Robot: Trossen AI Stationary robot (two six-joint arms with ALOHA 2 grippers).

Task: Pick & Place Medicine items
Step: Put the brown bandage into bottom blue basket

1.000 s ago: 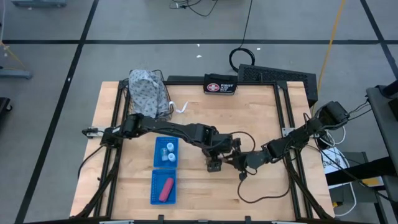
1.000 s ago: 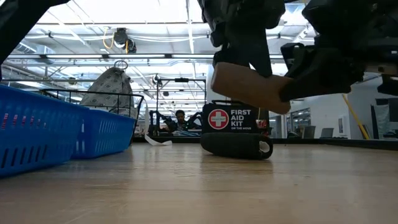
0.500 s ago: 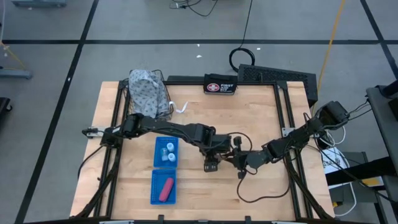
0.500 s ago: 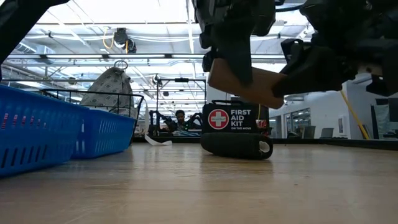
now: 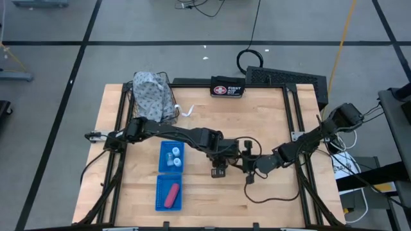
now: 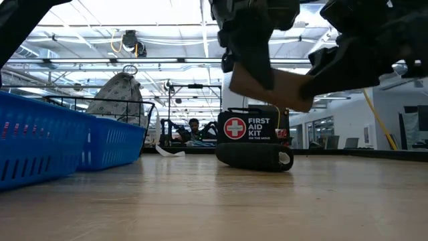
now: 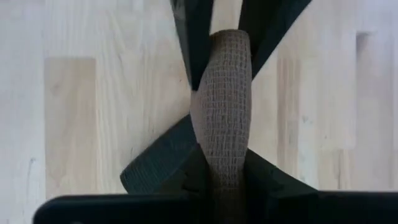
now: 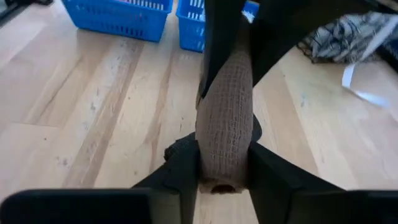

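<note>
The brown oblong (image 6: 271,87), a woven roll, hangs above the table's middle between both grippers. My left gripper (image 5: 221,168) is shut on one end and my right gripper (image 5: 247,165) is on the other. Two white bottles lie in a blue basket (image 5: 171,156). A pink tube lies in a second blue basket (image 5: 169,194) nearer the front edge. My left gripper pinches the brown oblong's end (image 7: 222,163) between its two fingers, which come from above, point down and lie across it. The oblong is clear of the table, this end slightly higher. My right gripper has the opposite end (image 8: 222,163) between its two fingers, coming from the table's right side along the oblong. Both fingers lie against its sides.
A black first-aid pouch (image 5: 228,90) stands at the far edge. A patterned cloth bag (image 5: 153,93) lies at the far left. The two blue baskets sit left of the grippers. A black cylinder lies under the grippers, and bare wood toward the near right.
My left gripper has closed on the brown oblong's end, which now sits between its two fingers. The oblong, which the right gripper alone held up, has risen slightly at its right end and stays clear of the table.
</note>
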